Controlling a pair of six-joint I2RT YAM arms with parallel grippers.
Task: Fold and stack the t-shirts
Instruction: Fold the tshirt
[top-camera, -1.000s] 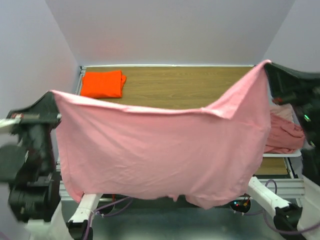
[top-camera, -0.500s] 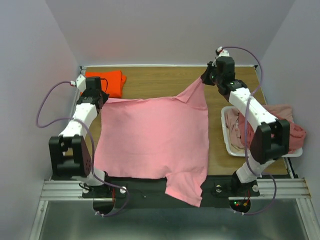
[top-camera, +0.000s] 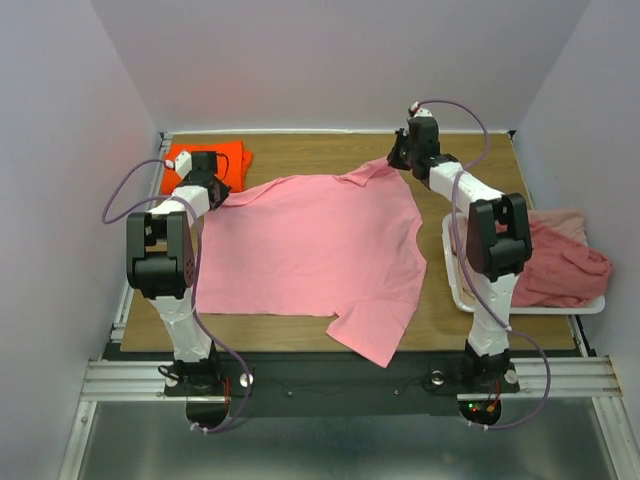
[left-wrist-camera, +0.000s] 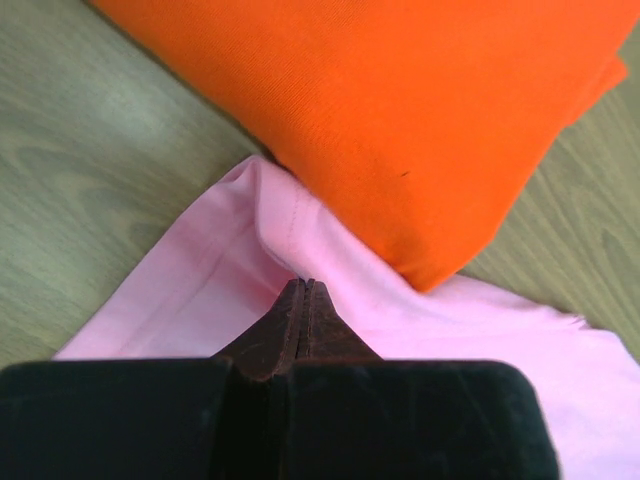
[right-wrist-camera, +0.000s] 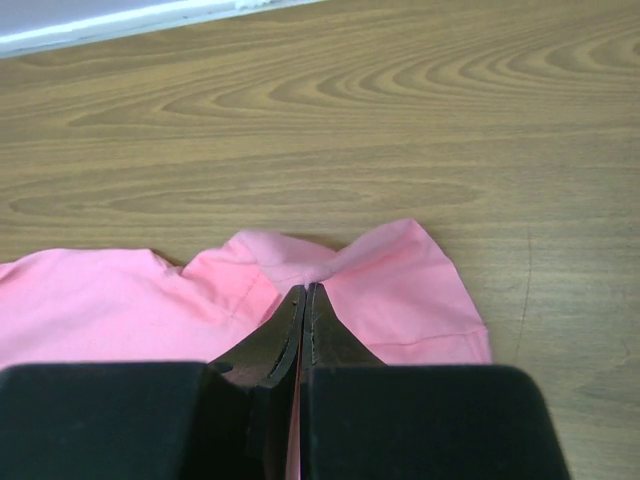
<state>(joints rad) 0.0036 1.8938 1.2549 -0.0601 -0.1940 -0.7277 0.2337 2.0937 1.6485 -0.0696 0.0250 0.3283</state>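
Lying spread flat across the wooden table (top-camera: 320, 155), the pink t-shirt (top-camera: 310, 245) is pinched at its two far corners. The left gripper (left-wrist-camera: 304, 286) clamps one corner tight beside the folded orange t-shirt (left-wrist-camera: 400, 110), and the right gripper (right-wrist-camera: 305, 290) is closed tight on the other. Dusty rose shirts (top-camera: 565, 265) fill the white tray (top-camera: 452, 262) at right.

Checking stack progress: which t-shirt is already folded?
The orange t-shirt, far-left corner. The pink t-shirt lies spread out, and the others sit bunched in the white tray.
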